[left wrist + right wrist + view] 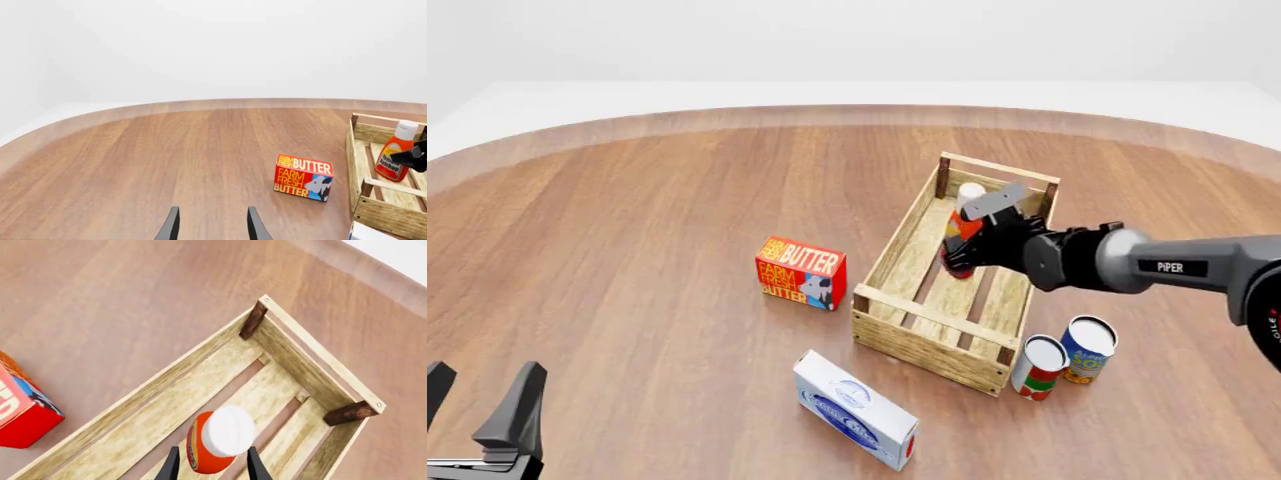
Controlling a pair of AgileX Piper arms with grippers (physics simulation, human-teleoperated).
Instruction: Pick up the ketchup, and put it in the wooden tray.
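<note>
Right gripper (210, 467) apparently clasps ketchup (219, 440) inside wooden tray (313, 352); left gripper (212, 225) gapes empty.

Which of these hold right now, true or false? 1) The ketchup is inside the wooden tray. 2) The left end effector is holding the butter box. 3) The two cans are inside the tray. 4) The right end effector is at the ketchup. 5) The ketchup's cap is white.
1) True: the ketchup stands over the slats of the wooden tray.
2) False: the left end effector is open, far from the butter box.
3) False: both cans stand on the table outside it.
4) True: the right end effector straddles the bottle.
5) True.
</note>
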